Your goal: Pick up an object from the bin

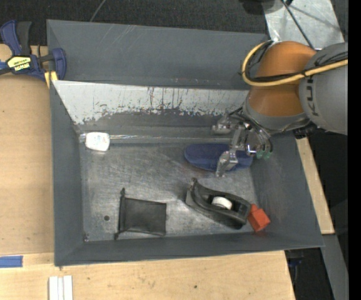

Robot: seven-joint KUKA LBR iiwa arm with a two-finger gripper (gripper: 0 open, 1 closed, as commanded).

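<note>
The gripper (233, 157) hangs low over a flat blue oval thing (201, 157), which lies at about 3 o'clock on the floor of the bin (167, 55). Whether the gripper is wide or narrow, I cannot tell. I judge this is the approach step, with nothing lifted yet. The next move needs a firm closing on the blue edge, clear of the black tape dispenser (221, 206) at 5 o'clock.

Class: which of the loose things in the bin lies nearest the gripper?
The flat blue oval piece: the gripper hangs over its right end, while the black tape dispenser lies farther forward.
</note>
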